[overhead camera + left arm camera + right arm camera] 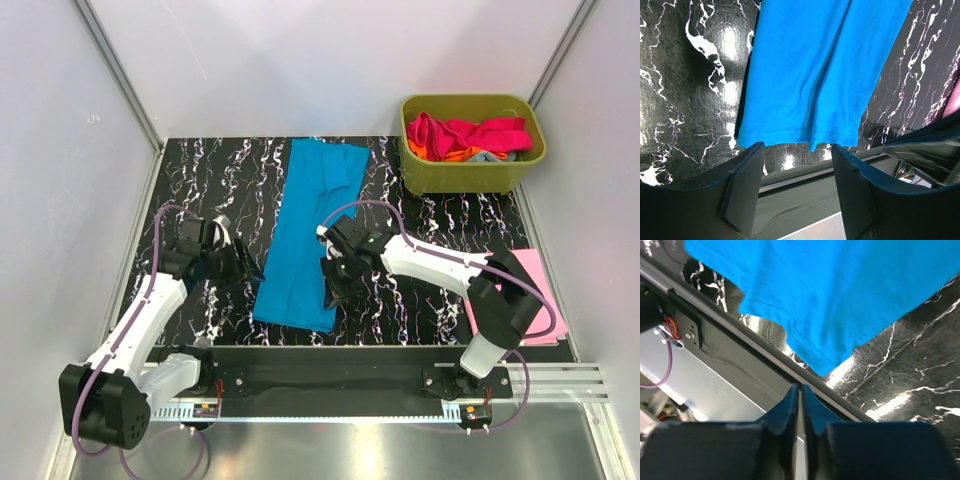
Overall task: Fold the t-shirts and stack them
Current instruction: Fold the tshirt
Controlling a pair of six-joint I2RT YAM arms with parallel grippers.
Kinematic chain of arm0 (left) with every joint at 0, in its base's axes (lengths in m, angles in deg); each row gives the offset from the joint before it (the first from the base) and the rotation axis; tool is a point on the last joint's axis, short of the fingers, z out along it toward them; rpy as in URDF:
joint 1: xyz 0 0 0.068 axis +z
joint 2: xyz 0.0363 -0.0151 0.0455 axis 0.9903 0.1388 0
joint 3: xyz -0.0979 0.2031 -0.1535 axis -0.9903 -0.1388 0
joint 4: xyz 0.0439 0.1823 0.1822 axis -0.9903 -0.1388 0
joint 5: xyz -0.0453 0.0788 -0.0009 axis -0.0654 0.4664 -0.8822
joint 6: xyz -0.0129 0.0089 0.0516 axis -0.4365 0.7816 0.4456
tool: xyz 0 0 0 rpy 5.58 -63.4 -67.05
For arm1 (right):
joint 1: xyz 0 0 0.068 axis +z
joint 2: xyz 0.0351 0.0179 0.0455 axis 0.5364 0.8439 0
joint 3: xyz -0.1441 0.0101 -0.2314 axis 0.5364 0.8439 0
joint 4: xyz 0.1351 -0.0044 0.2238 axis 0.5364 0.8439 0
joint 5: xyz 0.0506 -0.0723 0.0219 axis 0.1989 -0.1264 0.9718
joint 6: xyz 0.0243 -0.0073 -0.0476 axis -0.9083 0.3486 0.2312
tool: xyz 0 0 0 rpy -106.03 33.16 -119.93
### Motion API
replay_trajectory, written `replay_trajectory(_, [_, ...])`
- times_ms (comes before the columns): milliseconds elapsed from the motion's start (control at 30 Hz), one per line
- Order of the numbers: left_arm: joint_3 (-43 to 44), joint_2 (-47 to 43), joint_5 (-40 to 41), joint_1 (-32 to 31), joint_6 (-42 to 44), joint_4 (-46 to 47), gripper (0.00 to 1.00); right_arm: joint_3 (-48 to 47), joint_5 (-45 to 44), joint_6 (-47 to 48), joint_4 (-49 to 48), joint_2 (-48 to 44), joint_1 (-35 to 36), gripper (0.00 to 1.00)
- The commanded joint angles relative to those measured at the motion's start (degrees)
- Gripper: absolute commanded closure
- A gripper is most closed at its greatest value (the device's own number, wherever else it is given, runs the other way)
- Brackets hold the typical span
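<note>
While cyan shirt point(305, 235) lies flat: left tool point(797, 150) parted, empty; right tool point(801, 390) pinched, empty; green tub point(460, 176) apart.

The left gripper point(797, 148) was held with its jaws parted; the right gripper point(801, 388) was seen closed, fingers pressed together. Both arms were extended forward.

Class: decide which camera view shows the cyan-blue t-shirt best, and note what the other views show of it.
The top external view: it alone shows the whole cyan-blue t-shirt, a long folded strip. The left wrist view shows only its near part; the right wrist view only one near corner.
</note>
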Motion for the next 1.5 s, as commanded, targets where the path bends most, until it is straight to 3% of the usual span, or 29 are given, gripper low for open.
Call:
replay_trajectory(0, [1.2, -1.6, 0.2, 0.4, -0.6, 0.3, 0.4, 1.1, 3.9, -3.2, -8.7, -0.1, 1.1, 0.9])
replay_trajectory(267, [0.9, -3.2, 0.7, 0.5, -0.6, -0.6, 0.4, 4.2, 3.4, -3.5, -13.1, 4.0, 2.0, 1.0])
replay_trajectory(633, [2.8, -1.0, 1.2, 0.7, 0.5, -1.5, 0.39, 9.4, 3.6, -6.1, -14.5, 8.7, 2.3, 1.0])
replay_trajectory(1100, [-1.3, 5.4, -6.9, -0.8, 2.1, 2.5, 0.38, 23.8, -9.5, -10.8, -12.0, -1.0, 2.0, 1.0])
replay_trajectory(1200, [-2.5, 6.8, -7.1, -2.6, -0.5, 3.5, 0.38, 24.2, -10.1, -10.8, -10.3, -3.5, 1.3, 0.92])
replay_trajectory(1333, [-3.4, 9.6, -3.8, -10.8, -4.9, 4.2, 0.41, 24.6, -10.4, -9.1, -7.2, -8.0, -2.3, 0.78])
replay_trajectory(1367, [-3.4, 9.9, -1.4, -12.5, -6.8, 4.5, 0.41, 23.9, -9.9, -7.9, -6.6, -8.9, -2.5, 0.67])
replay_trajectory(1467, [-4.5, 9.5, 1.2, -16.5, -10.4, 5.6, 0.43, 22.2, -8.3, -7.1, -3.5, -14.0, -2.5, 0.48])
